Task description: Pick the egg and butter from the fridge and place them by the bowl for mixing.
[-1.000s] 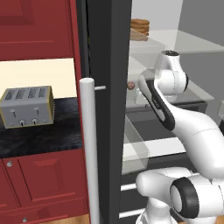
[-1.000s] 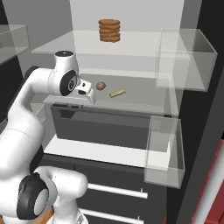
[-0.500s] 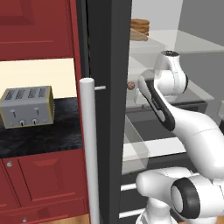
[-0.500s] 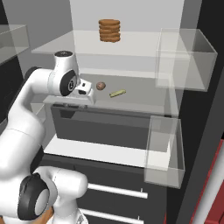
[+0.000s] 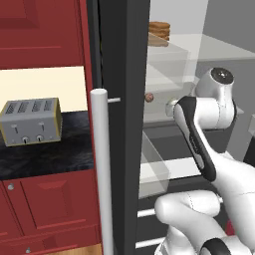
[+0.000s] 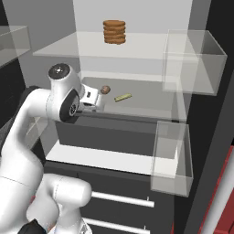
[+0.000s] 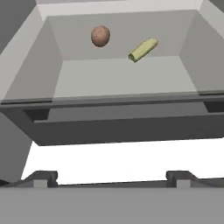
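The fridge (image 6: 137, 13) stands open, its door edge and long white handle (image 5: 100, 169) in the left base view. On the middle glass shelf (image 7: 122, 78) lies the small brownish-pink egg (image 7: 100, 36) (image 6: 105, 89) (image 5: 148, 97). To its right is the butter (image 7: 143, 49) (image 6: 122, 97), a pale yellow stick. My gripper (image 7: 110, 179) (image 6: 93, 100) is open, at the shelf's front edge and short of both. Nothing is between its fingertips (image 7: 40, 177). The bowl is out of view.
A stack of flat brown discs (image 6: 114, 32) sits on the upper shelf. Two clear door bins (image 6: 194, 59) (image 6: 171, 157) hang at the right. A dark drawer front (image 7: 127, 129) runs under the shelf. Left of the fridge, a toaster (image 5: 31, 121) stands on a black counter.
The jaws have gone from nearly shut to wide open. The arm has shifted; the egg and the butter have not visibly moved.
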{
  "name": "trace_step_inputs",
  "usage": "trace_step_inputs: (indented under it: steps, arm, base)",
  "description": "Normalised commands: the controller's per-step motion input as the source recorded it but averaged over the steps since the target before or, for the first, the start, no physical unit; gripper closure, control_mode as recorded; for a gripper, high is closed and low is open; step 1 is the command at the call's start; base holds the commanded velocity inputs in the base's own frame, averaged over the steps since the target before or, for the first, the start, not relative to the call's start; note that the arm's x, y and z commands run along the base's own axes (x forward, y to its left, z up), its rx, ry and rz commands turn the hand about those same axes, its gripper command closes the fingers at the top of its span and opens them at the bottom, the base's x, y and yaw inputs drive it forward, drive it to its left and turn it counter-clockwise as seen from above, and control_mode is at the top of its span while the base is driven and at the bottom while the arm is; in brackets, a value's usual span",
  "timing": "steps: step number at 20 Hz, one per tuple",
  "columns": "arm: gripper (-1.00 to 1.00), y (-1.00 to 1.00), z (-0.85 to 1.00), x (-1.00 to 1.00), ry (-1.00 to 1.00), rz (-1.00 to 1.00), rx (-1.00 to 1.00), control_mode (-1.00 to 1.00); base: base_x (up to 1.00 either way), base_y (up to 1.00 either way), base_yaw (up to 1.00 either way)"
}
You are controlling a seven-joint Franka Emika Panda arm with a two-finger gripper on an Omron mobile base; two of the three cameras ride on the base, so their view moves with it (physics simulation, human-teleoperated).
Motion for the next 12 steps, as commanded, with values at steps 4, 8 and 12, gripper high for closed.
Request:
trace_step_inputs:
  steps: [4, 8, 12]
  arm:
    - [-1.00, -0.41, 0.43, -0.38, -0.41, -0.05, 0.13, -1.00]
    - [-1.00, -0.47, 0.29, -0.02, -0.11, -0.01, 0.13, -1.00]
    - [-1.00, -0.31, 0.00, 0.33, 0.06, 0.00, 0.07, -1.00]
  base:
    - [0.00, 0.00, 0.00]
    - [0.00, 0.00, 0.00]
    - [0.00, 0.00, 0.00]
